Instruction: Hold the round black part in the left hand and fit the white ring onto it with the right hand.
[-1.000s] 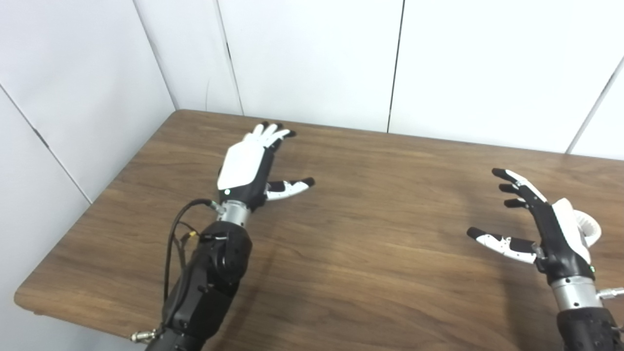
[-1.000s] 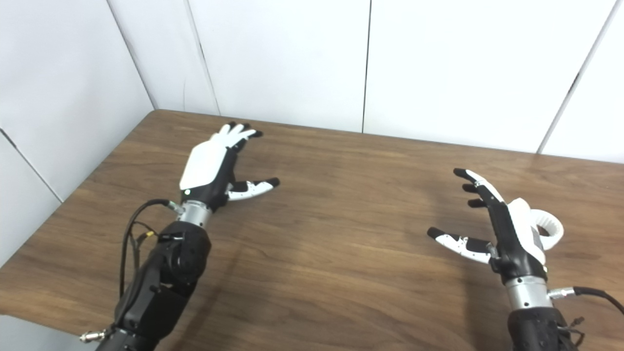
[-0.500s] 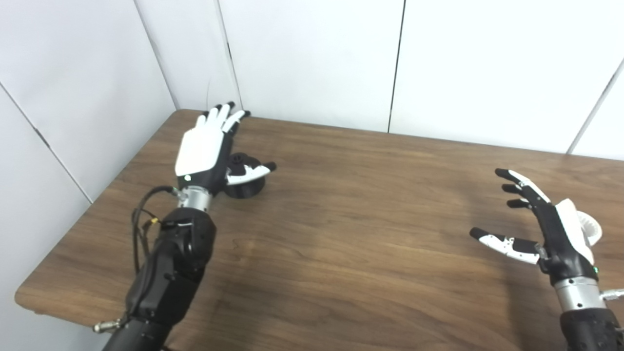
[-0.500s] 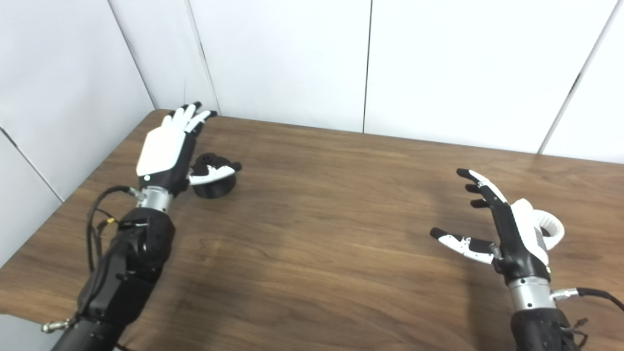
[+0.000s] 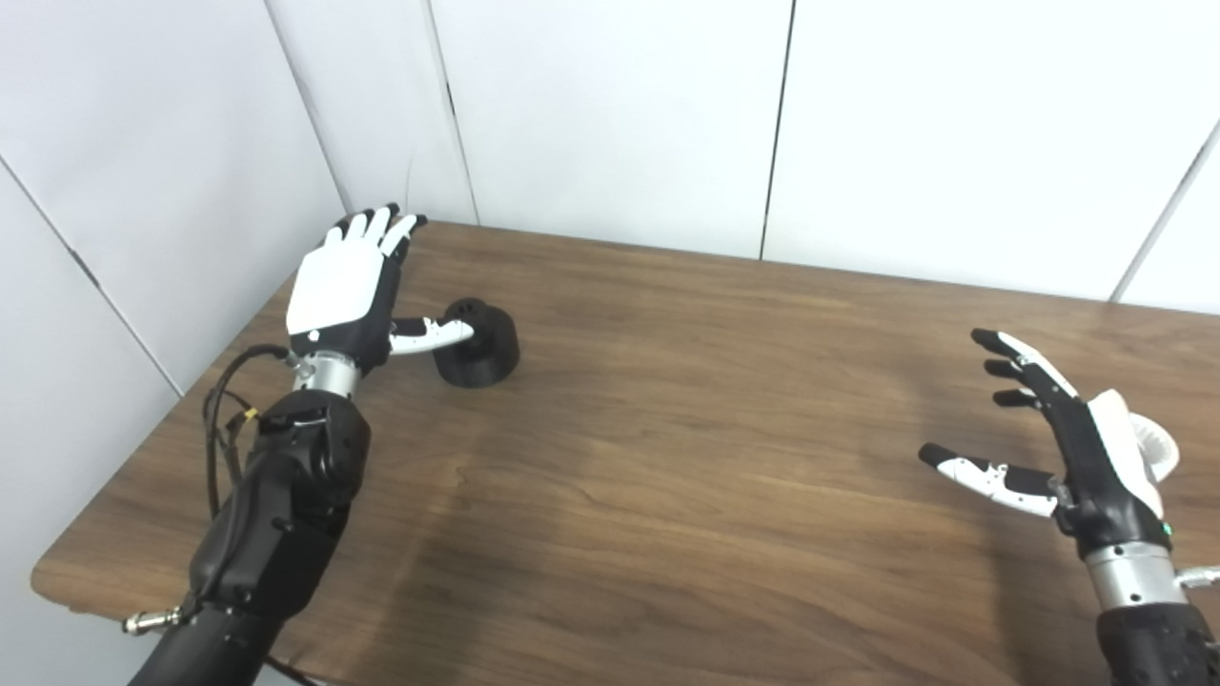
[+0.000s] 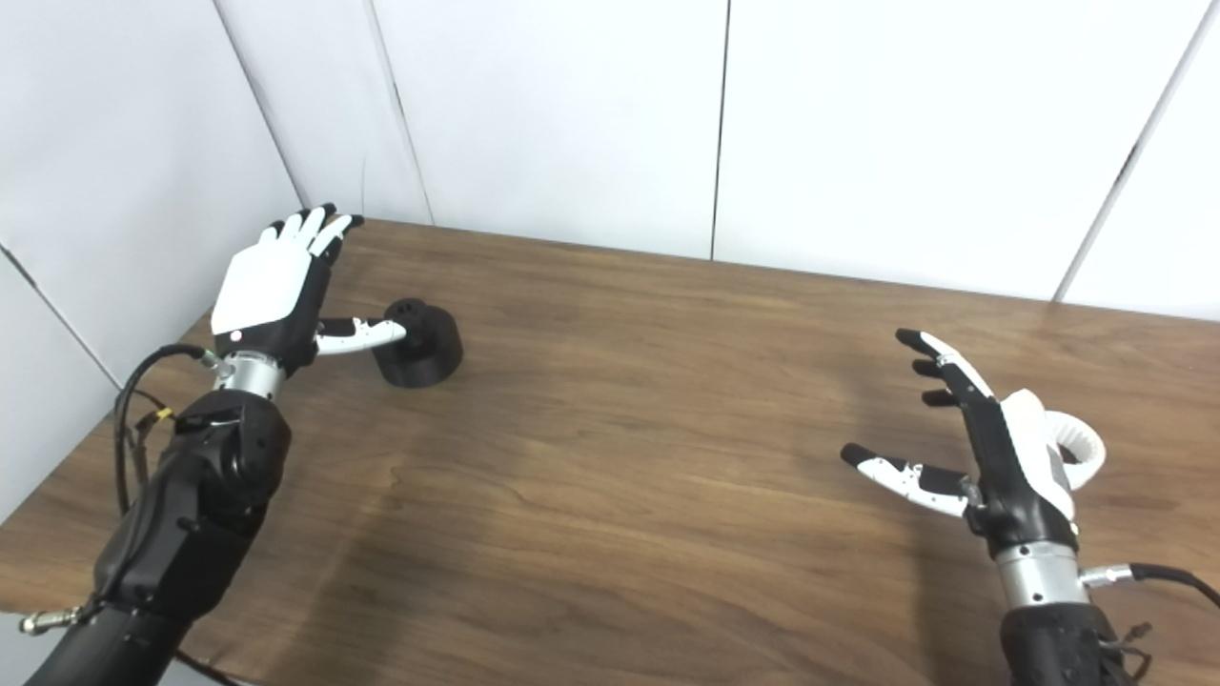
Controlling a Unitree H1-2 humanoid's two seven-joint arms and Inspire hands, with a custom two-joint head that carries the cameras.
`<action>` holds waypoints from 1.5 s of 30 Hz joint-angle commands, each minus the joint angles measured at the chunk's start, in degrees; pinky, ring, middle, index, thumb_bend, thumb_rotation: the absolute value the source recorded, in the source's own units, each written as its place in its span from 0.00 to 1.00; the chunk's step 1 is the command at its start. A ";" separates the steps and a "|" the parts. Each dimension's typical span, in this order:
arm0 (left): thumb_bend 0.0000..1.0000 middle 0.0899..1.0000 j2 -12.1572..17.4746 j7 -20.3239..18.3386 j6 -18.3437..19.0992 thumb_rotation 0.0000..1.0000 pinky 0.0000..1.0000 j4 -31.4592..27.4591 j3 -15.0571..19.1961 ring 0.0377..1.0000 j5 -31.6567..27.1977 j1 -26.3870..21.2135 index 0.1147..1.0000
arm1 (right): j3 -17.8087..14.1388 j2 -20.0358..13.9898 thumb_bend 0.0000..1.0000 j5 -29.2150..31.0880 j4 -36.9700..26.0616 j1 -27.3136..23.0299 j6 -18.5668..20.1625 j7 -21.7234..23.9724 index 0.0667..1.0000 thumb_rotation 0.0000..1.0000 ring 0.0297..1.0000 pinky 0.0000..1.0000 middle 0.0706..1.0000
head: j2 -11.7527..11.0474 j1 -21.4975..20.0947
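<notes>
Left eye view shows one round black part [image 5: 476, 343], one white ring [image 6: 1075, 446] and two hands on a wooden table [image 5: 686, 457]. The left hand [image 5: 343, 291], fingers spread and holding nothing, has slid leftward since a second ago, uncovering the part; its thumb tip now reaches the part's near side. The part is a squat cylinder with a raised hub. The right hand [image 5: 1082, 448] hovers open, with the ring just behind it at the table's right.

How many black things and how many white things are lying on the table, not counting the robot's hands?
Black: 1, the round part
White: 1, the ring, partly hidden behind the right hand
Total: 2
</notes>
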 commanded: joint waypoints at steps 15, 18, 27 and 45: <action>1.00 1.00 5.02 -6.00 1.00 0.66 1.00 2.29 -0.64 1.00 -1.71 -1.82 0.87 | -0.76 -0.77 0.67 0.47 -0.87 -2.30 -1.97 -0.31 0.85 0.17 0.82 0.71 0.87 | 0.36 0.07; 1.00 1.00 5.06 -5.76 0.78 0.65 1.00 3.39 -1.02 1.00 -1.67 -2.03 0.87 | -0.84 -0.98 0.66 0.07 -1.23 -2.23 -1.37 -0.12 0.85 0.19 0.82 0.71 0.87 | 0.46 0.02; 1.00 1.00 4.71 -3.83 0.69 0.67 1.00 6.60 -2.97 1.00 -0.22 -2.70 0.90 | -1.05 -1.44 0.67 -0.52 -1.66 -2.11 -0.88 -0.06 0.84 0.21 0.80 0.70 0.86 | 0.47 0.09; 1.00 1.00 3.38 -0.16 0.98 0.66 1.00 9.89 -7.07 1.00 1.13 -4.51 0.91 | -1.68 -1.71 0.66 0.94 -2.66 -1.71 -0.55 1.31 0.84 0.15 0.81 0.70 0.87 | 0.57 0.04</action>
